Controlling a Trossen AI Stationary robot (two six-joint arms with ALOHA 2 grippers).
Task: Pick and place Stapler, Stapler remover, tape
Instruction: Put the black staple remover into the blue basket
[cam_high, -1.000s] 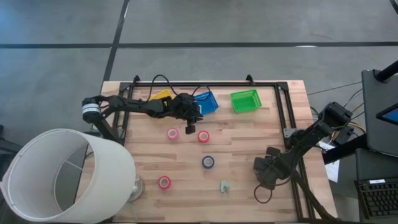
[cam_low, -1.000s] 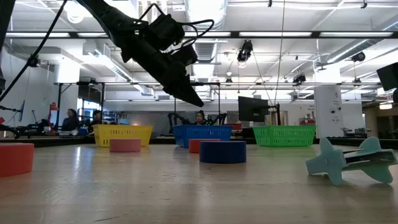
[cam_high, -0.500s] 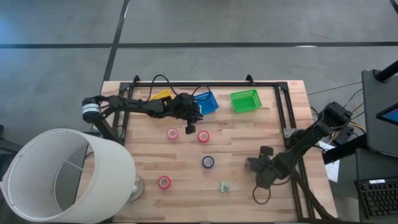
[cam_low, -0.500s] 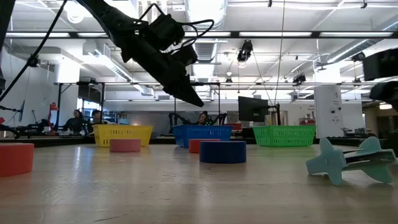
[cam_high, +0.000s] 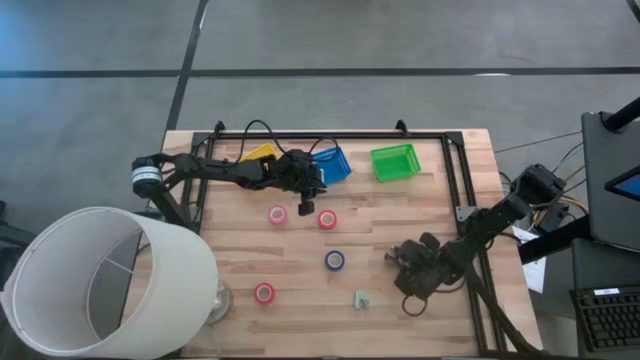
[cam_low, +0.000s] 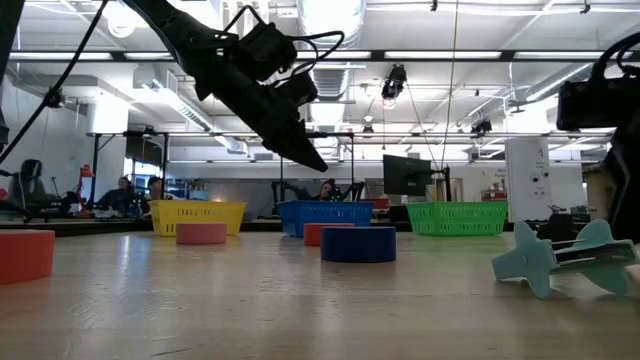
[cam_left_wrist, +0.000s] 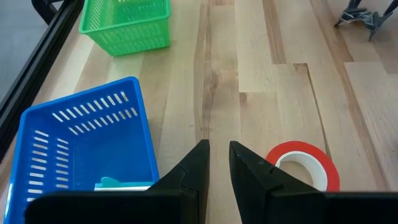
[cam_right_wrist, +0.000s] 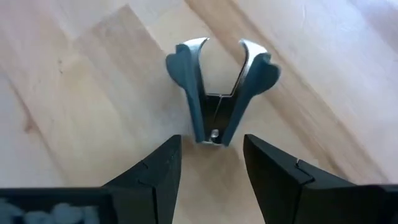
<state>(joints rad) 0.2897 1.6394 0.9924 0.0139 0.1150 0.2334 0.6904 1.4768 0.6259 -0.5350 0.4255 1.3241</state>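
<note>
— What can't we make out here?

— In the left wrist view, the blue basket (cam_left_wrist: 87, 146) runs off the picture's edge, and the pale teal thing (cam_left_wrist: 118, 184) inside it is half hidden behind the left gripper (cam_left_wrist: 216, 163). The red tape roll (cam_left_wrist: 305, 168) is partly covered by a finger too.

— And from table height?

— The red tape roll (cam_low: 25, 255) at the side is cut off, the right arm (cam_low: 600, 100) shows only as a dark shape at the edge, and the people (cam_low: 125, 193) far behind are too small to tell apart.
</note>
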